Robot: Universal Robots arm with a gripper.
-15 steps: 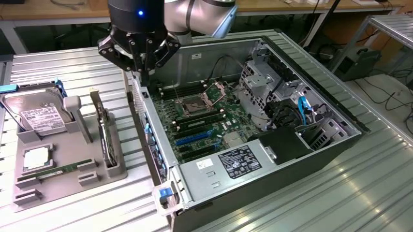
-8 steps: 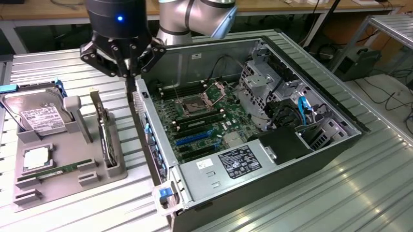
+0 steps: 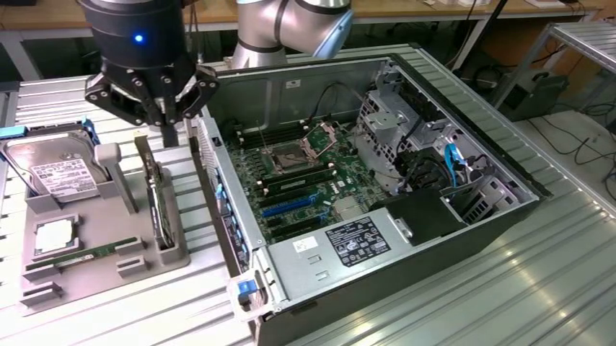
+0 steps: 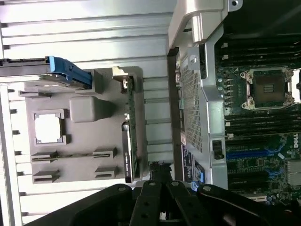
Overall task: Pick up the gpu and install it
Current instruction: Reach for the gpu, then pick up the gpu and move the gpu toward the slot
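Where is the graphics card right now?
At the exterior view's left, the graphics card stands on its edge in the gray tray, between the hard drive and the open computer case, with the gripper just above it.

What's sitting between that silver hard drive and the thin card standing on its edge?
In the exterior view, a rounded grey upright post of the tray stands between the hard drive and the gpu.
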